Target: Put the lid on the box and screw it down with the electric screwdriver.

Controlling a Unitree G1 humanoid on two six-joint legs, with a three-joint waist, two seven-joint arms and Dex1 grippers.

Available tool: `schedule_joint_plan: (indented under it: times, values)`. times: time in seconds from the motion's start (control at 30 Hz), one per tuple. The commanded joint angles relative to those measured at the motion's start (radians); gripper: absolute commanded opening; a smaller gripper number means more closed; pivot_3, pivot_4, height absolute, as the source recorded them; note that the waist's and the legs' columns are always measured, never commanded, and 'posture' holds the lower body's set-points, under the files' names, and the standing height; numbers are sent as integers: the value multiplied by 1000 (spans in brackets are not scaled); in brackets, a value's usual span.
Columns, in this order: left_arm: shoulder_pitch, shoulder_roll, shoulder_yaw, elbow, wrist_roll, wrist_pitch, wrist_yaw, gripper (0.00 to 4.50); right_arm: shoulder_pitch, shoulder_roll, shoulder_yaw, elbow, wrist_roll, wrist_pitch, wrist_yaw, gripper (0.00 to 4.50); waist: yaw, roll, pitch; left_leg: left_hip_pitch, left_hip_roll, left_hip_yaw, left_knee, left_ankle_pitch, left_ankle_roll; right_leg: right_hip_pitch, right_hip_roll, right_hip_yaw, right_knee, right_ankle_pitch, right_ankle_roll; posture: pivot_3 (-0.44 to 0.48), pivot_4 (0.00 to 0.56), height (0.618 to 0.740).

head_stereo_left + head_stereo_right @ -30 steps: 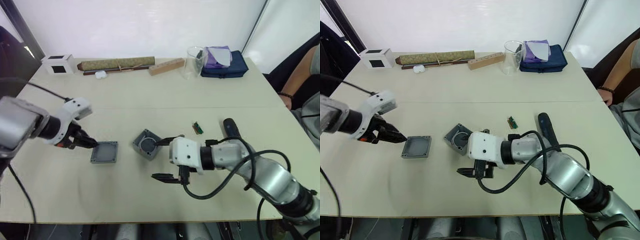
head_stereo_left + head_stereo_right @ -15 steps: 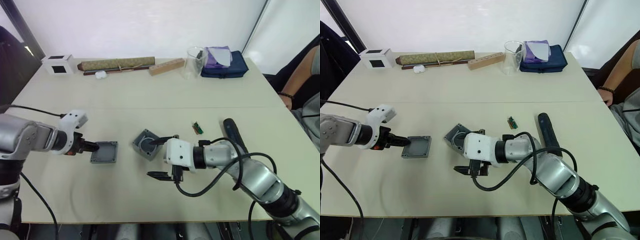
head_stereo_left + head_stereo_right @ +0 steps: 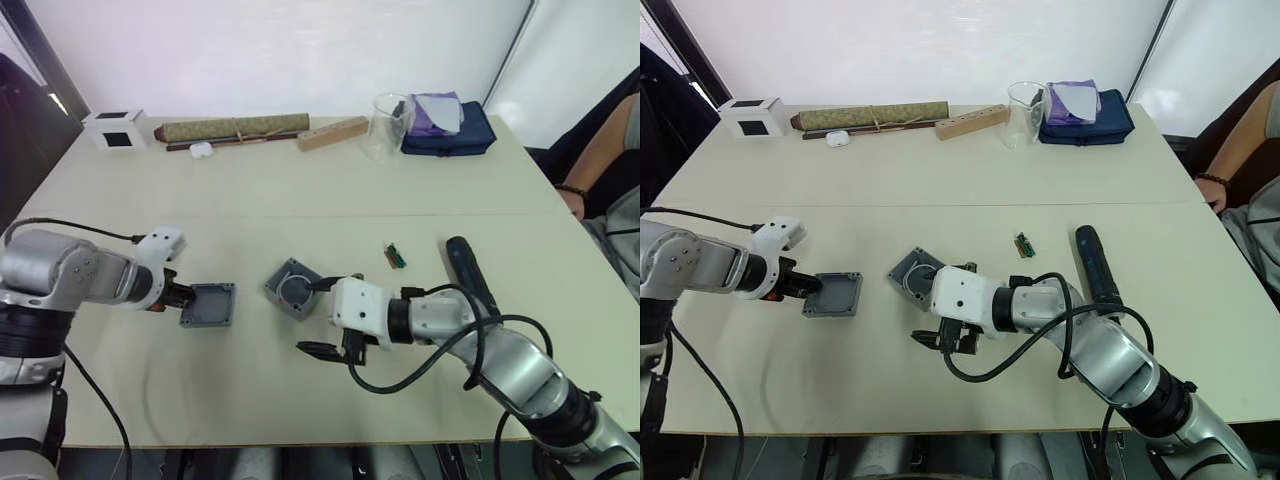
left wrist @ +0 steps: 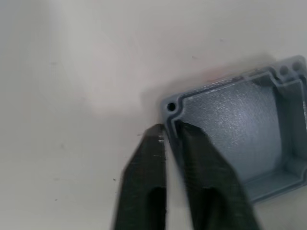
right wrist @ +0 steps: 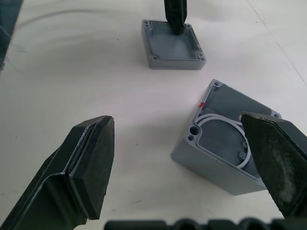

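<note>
As we look down from the left eye view, we find the lid lying flat, hollow side up, on the worktop, with the left gripper at the lid's left edge. The box sits open side up just right of the lid, apart from it, turned at an angle. The right gripper stands at the box with its fingers spread wide: one tip reaches over the box's rim, the other hangs nearer the worktop's front edge. The electric screwdriver lies on the worktop behind the right forearm, well apart from the box.

From the right eye view we note a small green-brown bit holder between the box and the screwdriver, and a white cube at the far left corner.

From the left wrist view we see the two fingers closed on the lid's rim beside a corner hole, one inside the wall and one outside.

From the right wrist view we confirm the fingers are open, the box under the right-hand one and untouched on its outer walls; its red mark shows near one corner.
</note>
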Motion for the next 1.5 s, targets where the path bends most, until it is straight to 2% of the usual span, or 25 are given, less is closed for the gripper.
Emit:
schedule_joint_plan:
  times: [0.03, 0.17, 0.23, 0.3, 0.37, 0.43, 0.5, 0.7, 0.83, 0.93, 1.33, 1.37, 1.5]
  values:
    - [17, -18, 0, 6, -37, 9, 36, 135, -4, -7, -36, -40, -2, 0, 5, 4500, 0, 0, 0, 0, 0, 0, 0, 0, 0, 0, 0, 0, 0, 0, 0, 0, 150, 740]
    - [26, -59, 69, 2, -32, 9, 74, 135, -8, -40, -138, -12, 56, 26, 43, 4500, 4, 1, -1, 1, -1, 0, 0, 0, 0, 1, -1, 0, 0, 0, 0, 0, 150, 740]
    - [-8, -62, 105, 3, -6, 9, 45, 135, -10, -8, -240, 0, 158, 85, 52, 4500, 6, 1, -1, 1, -1, 0, 0, 0, 0, 3, -1, -1, -1, 0, 0, 0, 150, 740]
    - [-54, 3, 104, 43, 50, -138, -52, 135, -53, 93, -402, 55, 336, 191, 20, 4500, 2, 0, 0, 2, -1, -1, 0, 0, 0, 5, -1, -2, -1, 0, 0, 0, 150, 740]
    - [-95, 37, 101, 71, 102, -313, -148, 135, -117, 170, -494, 128, 430, 266, -21, 4500, -2, -2, 1, 2, 0, -2, 0, 0, -1, 4, 0, -3, -1, 1, -1, 0, 150, 740]
    - [-130, 18, 115, 79, 143, -482, -217, 135, -190, 223, -507, 203, 441, 305, -69, 4500, -4, -2, 1, 0, 0, -1, -1, 2, -3, 1, 1, -2, -1, 2, -3, 0, 150, 740]
    - [-160, -39, 132, 76, 175, -624, -240, 135, -264, 283, -521, 283, 458, 351, -122, 4500, -2, -1, 1, 0, 0, 0, -3, 2, -4, 0, 0, -2, -1, 2, -3, 0, 150, 740]
    - [-206, -249, 140, 62, 219, -791, -221, 135, -442, 428, -559, 525, 455, 419, -261, 4500, 0, -1, 0, -1, -1, 1, -4, 3, -6, -1, -1, -1, -2, 2, -3, 0, 150, 740]
    - [-224, -353, 127, 52, 246, -831, -201, 135, -487, 455, -578, 599, 463, 435, -300, 4500, -3, -1, 0, -3, -1, 2, -4, 3, -6, -4, 0, 0, -1, 2, -3, 0, 150, 740]
    - [-229, -393, 132, 51, 252, -836, -203, 135, -489, 458, -588, 614, 462, 448, -328, 4500, -7, -1, 0, -3, -1, 2, -4, 3, -6, -5, 0, 0, -1, 2, -3, 0, 150, 740]
    - [-227, -431, 151, 58, 260, -826, -215, 135, -485, 500, -645, 604, 488, 464, -417, 4500, -7, 0, 0, -3, 0, 2, -4, 3, -6, -6, 0, 1, 0, 2, -3, 0, 150, 740]
    - [-228, -433, 152, 57, 258, -825, -218, 0, -483, 503, -642, 600, 488, 465, -421, 4003, -7, 0, 0, -3, 0, 2, -4, 3, -6, -6, 0, 1, 0, 2, -3, 0, 150, 740]
    - [-238, -446, 162, 60, 252, -815, -218, 0, -482, 503, -632, 611, 478, 463, -429, 2730, -8, 0, 0, -3, 0, 2, -4, 3, -6, -6, 0, 1, 0, 2, -3, 0, 150, 740]
